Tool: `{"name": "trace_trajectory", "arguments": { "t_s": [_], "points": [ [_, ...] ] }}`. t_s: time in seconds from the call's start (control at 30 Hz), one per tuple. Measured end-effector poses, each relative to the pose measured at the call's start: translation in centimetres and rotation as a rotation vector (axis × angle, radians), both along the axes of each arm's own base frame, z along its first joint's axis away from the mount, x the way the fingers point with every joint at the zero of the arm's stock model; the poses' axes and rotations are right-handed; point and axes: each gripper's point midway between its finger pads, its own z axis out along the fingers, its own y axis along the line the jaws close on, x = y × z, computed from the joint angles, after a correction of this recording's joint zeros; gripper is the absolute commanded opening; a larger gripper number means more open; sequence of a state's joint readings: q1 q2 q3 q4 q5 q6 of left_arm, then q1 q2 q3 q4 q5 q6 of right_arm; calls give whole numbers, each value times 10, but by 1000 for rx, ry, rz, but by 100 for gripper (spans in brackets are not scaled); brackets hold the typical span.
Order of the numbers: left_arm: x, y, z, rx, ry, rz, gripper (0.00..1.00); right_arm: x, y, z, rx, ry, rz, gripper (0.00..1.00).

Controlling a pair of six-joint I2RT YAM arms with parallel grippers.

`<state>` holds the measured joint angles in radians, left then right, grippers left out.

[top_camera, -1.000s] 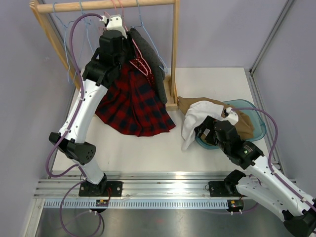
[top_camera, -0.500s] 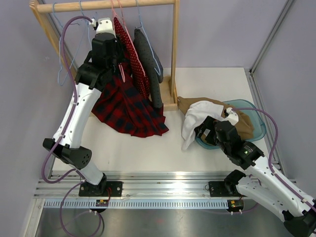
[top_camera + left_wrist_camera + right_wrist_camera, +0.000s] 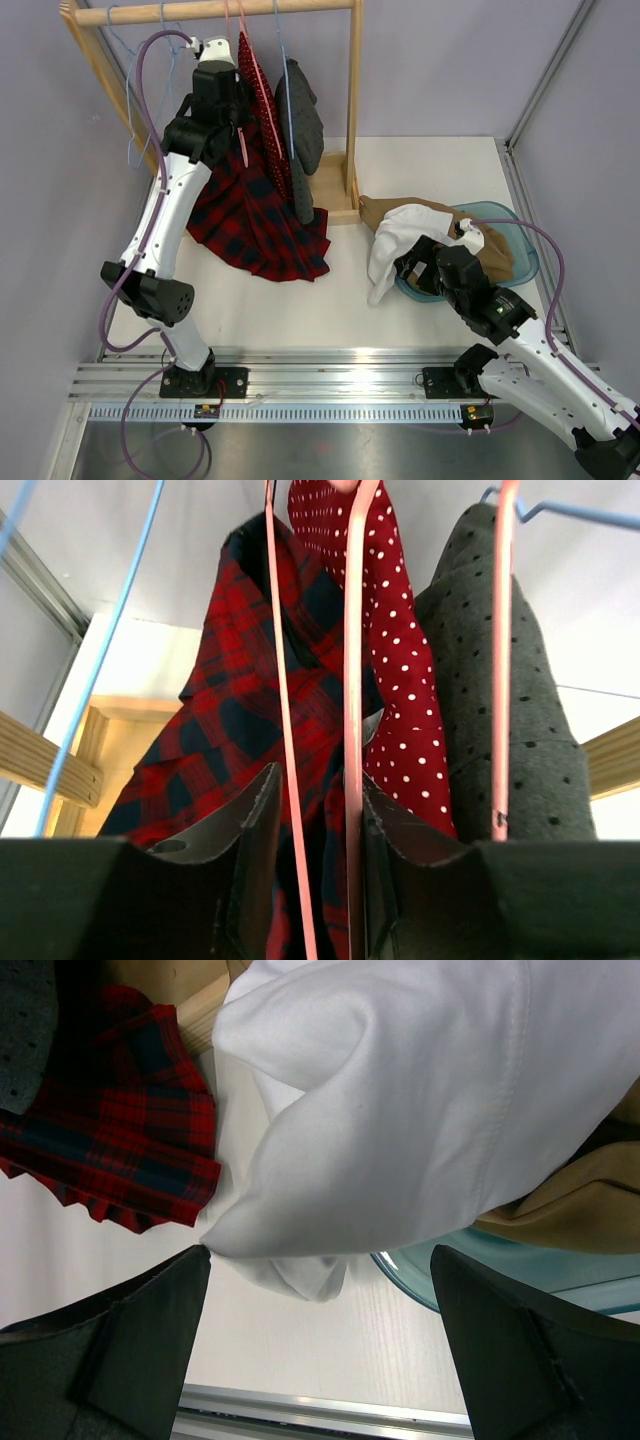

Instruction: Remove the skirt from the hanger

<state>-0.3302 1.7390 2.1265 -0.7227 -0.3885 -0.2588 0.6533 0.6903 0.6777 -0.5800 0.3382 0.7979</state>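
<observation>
Item, left pincer: mine, raised among the hangers under the wooden rail. The jaws stand a narrow gap apart with two pink hanger wires running through it; whether I pinch either, I cannot tell. Item, tartan skirt: hung at the rail, hem spread on the table. Item, right pincer: wide open, holding nothing, low over a white garment beside the teal basin. Hazards, by my judgement: with two wires in one gap, I may take the wrong hanger. The red polka-dot garment presses against the skirt and may come along. The grey dotted garment and the blue hanger crowd close, so the hooks could snag. A hard pull on a snag could rock the rail.
</observation>
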Motion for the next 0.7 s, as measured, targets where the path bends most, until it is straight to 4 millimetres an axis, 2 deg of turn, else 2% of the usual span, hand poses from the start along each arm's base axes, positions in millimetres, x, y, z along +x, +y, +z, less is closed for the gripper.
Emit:
{"name": "trace_trajectory", "arguments": {
  "t_s": [0.07, 0.17, 0.2, 0.5, 0.7],
  "points": [
    [3, -1, -5, -3, 11, -4, 27, 0, 0, 0, -1, 1, 0, 99],
    [5, -2, -6, -11, 14, -8, 11, 0, 0, 0, -1, 1, 0, 99],
    [5, -2, -5, -12, 13, -9, 0, 0, 0, 0, -1, 2, 0, 99],
    [2, -1, -3, -5, 17, -12, 0, 1, 1, -5, -15, 16, 4, 99],
    [-11, 2, 10, -1, 5, -17, 0, 5, 6, -4, -51, 14, 44, 100]
  ]
}}
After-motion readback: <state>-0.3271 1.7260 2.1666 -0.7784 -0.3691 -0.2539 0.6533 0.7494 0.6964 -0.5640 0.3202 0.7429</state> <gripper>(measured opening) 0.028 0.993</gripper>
